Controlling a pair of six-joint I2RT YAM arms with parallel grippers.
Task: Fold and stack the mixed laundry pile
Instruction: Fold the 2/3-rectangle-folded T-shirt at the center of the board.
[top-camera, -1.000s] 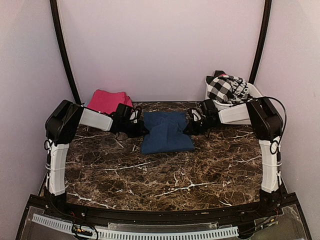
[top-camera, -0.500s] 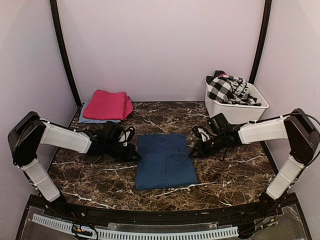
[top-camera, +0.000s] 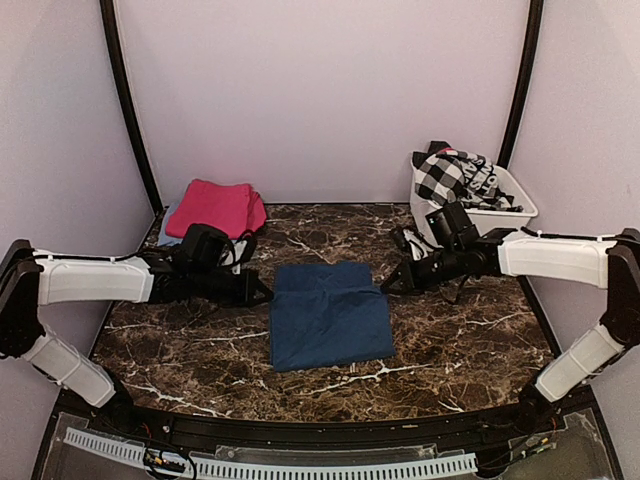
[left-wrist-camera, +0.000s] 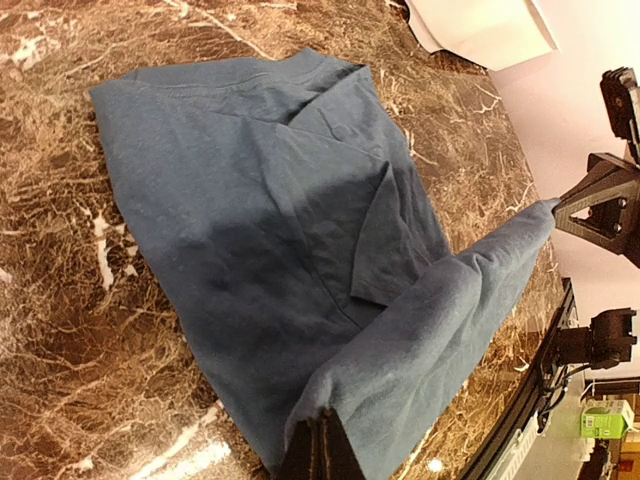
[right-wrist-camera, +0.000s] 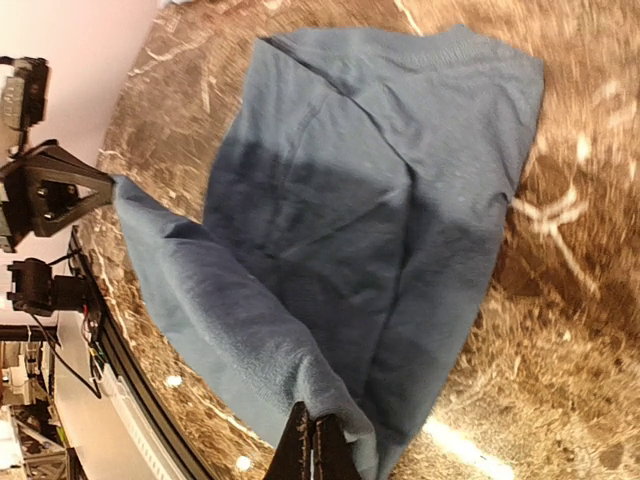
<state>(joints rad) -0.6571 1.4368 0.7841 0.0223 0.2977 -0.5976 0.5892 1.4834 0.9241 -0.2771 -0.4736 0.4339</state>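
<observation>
The navy-blue T-shirt lies partly folded on the marble table (top-camera: 450, 345), mid-table. My left gripper (top-camera: 268, 292) is shut on its left side, and my right gripper (top-camera: 386, 286) is shut on the right side. The held edge hangs lifted between them above the rest of the T-shirt. In the left wrist view my left gripper (left-wrist-camera: 320, 445) pinches blue fabric. In the right wrist view my right gripper (right-wrist-camera: 318, 445) does the same with the T-shirt. A folded magenta-pink cloth (top-camera: 215, 207) rests on a light-blue piece (top-camera: 172, 237) at back left.
A white tub (top-camera: 470, 226) stands at the back right with a black-and-white checked garment (top-camera: 450, 178) heaped in it. Pale walls close in the back and both sides. Black frame posts (top-camera: 128, 110) rise at the back corners.
Both arms have risen and brought the navy T-shirt toward the front. Over the last half second the grippers moved slightly back with the held edge.
</observation>
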